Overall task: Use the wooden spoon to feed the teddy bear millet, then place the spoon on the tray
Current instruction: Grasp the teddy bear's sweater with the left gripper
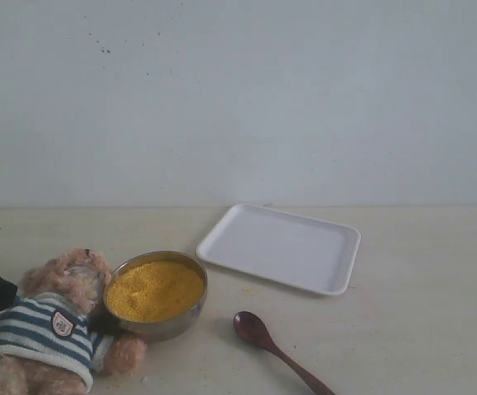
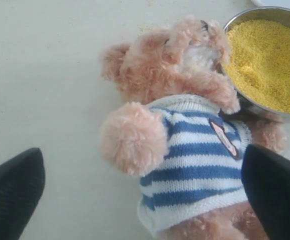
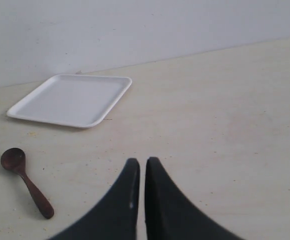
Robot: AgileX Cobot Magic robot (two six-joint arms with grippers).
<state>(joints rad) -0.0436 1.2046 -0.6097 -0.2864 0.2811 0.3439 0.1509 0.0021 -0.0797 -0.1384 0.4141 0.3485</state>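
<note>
At the far left the left pincer (image 2: 141, 149) stands spread wide, one dark finger on each side of the teddy bear (image 1: 53, 317) and gripping nothing. The bear lies tilted back on the surface (image 1: 419, 329) in its striped shirt. Its face is against the rim of the metal bowl (image 1: 169, 327), and one paw rests below that rim. The millet (image 1: 155, 290) fills the bowl nearly to the brim.

Just right of the bowl, and clear of it, the wooden spoon (image 1: 275, 350) lies flat on the surface. Its oval bowl points toward the tray (image 1: 280, 247), its handle runs toward the near edge, and it carries no grain. The tray sits behind it, apart from the spoon.

The right pincer (image 3: 142, 167) is pressed together with nothing between its tips. It does not show in the exterior view.

The step in hand looks to be taking hold of the teddy bear. To pick up the spoon well, the right pincer should spread first, then come down square across the thin handle, toward its far end. That leaves the oval bowl free to dip into the millet. A low, firm pinch should keep the narrow handle from rolling or tipping.

From the right wrist view the spoon lies well apart from the closed tips, off toward the bowl's side. The tray lies farther ahead.
</note>
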